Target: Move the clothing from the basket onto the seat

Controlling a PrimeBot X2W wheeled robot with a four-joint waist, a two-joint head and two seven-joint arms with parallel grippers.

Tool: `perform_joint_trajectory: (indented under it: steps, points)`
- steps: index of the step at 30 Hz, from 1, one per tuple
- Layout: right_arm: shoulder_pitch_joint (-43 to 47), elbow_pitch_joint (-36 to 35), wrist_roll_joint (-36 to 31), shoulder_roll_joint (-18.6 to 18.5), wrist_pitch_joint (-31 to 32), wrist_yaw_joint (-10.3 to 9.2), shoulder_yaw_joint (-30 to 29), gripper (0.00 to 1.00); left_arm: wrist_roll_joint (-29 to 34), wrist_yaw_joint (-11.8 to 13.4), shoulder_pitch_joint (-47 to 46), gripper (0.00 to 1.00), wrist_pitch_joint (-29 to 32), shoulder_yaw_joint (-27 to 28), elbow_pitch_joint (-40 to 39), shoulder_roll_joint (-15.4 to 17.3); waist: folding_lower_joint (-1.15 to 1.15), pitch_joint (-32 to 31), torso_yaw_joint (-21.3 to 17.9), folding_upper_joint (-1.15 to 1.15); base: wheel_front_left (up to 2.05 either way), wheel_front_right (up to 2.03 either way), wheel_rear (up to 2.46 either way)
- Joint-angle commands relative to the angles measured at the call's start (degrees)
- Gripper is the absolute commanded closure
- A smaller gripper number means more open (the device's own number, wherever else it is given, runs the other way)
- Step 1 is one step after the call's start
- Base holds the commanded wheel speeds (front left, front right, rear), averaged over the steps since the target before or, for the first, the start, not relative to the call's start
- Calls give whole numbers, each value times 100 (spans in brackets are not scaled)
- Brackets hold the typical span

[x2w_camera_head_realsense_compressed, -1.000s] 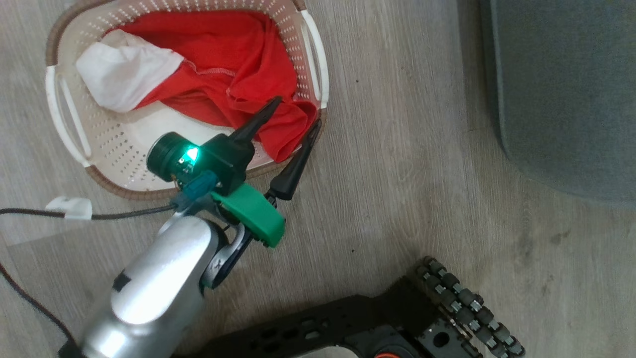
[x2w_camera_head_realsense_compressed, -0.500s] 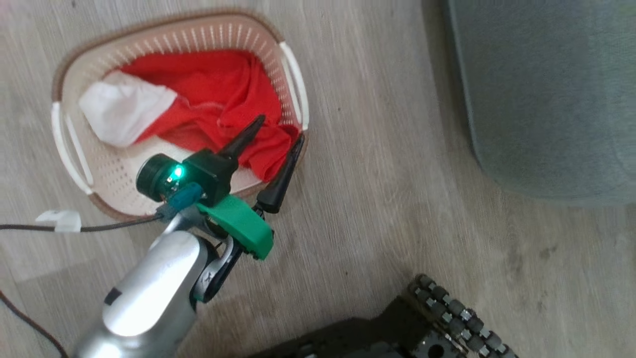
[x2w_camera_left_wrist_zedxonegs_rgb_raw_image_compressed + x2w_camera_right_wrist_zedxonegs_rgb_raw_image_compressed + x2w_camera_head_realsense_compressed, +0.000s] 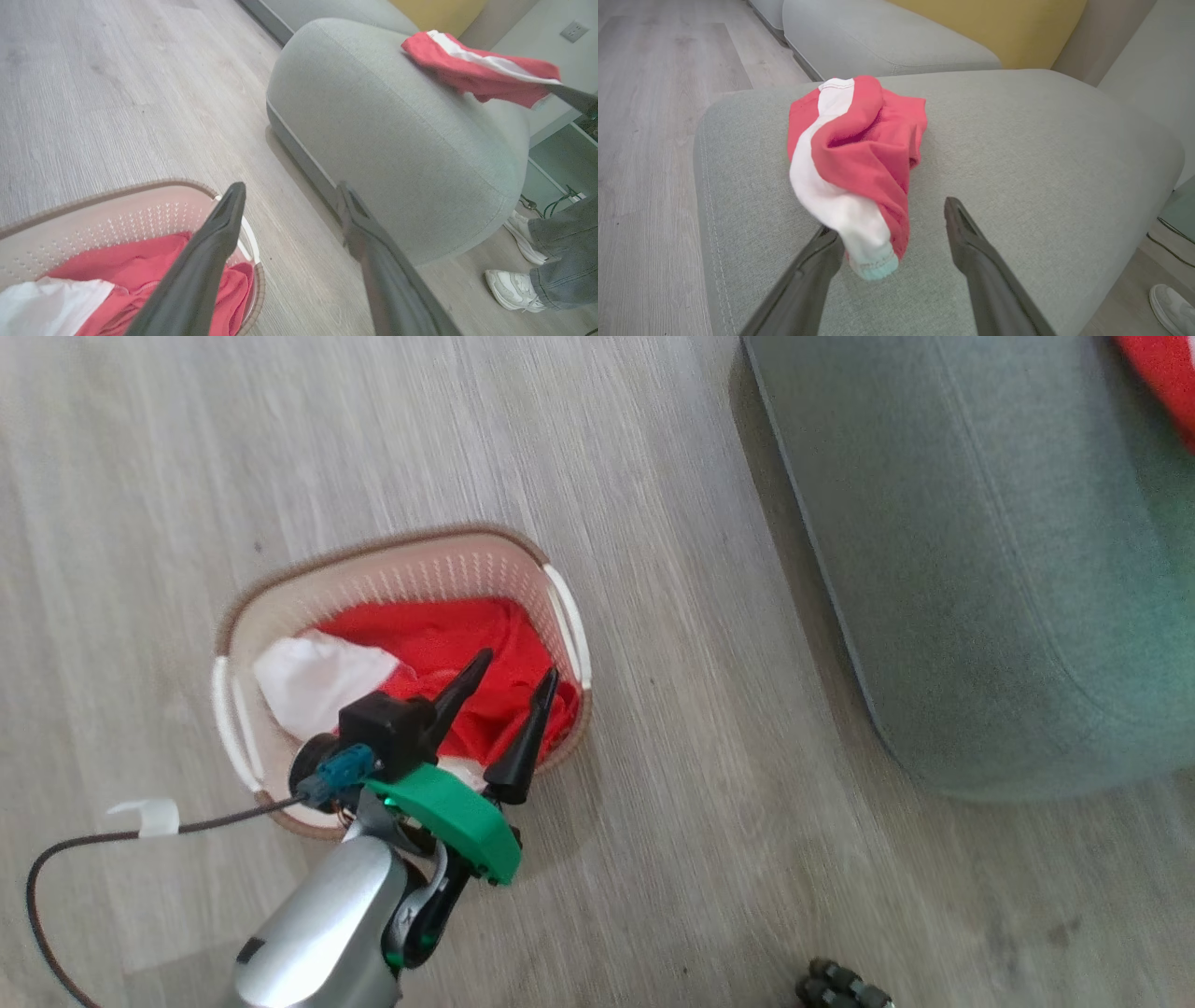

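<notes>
The cream perforated basket (image 3: pixel 245 728) stands on the floor with red clothing (image 3: pixel 457 639) and a white part (image 3: pixel 313 677) inside. My left gripper (image 3: pixel 515 667) hovers open over the basket's right end, holding nothing. In the left wrist view the basket (image 3: pixel 117 196) and its clothing (image 3: pixel 140 280) lie below the left gripper (image 3: pixel 290 186). The grey-green seat (image 3: pixel 980 569) is to the right. One red garment with a white band (image 3: pixel 854 154) lies on the seat (image 3: pixel 1041 154). My right gripper (image 3: pixel 892 224) is open just behind it, and the white end touches its left finger.
A black cable (image 3: pixel 140 831) with a white tag runs over the wood floor left of the basket. A person's jeans (image 3: pixel 560 252) and white shoes (image 3: pixel 514 289) stand beyond the seat. More grey cushions (image 3: pixel 878 42) and a yellow one (image 3: pixel 1008 28) lie behind.
The head camera has swung, so the basket now sits lower and smaller and more of the seat shows. My left gripper stays open over the basket's right end.
</notes>
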Motion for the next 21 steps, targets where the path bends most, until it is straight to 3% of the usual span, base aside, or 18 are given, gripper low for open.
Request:
perform_joint_trajectory:
  steps: [1,6,11,16,21]
  points:
    - [74,-161,82,-272,-21,-2,26,0,-19,-40,0,0,-89,230,-96,-27,1,-383,152,0,0,0,0]
    - [519,-192,113,-398,-21,-2,-160,0,9,-158,114,0,-114,403,24,-266,1,-655,379,0,0,0,0]
    - [981,-881,131,-207,-21,-2,-244,0,108,-272,321,0,-117,698,34,-452,1,-974,647,0,0,0,0]
    - [1673,-1994,100,366,-21,-2,-249,0,220,-340,609,0,-117,1078,47,-523,1,-1307,931,0,0,0,0]
    - [2339,-3013,-53,1047,-21,-2,120,0,345,-385,889,0,-118,1480,-4,-564,1,-1565,1126,0,0,0,0]
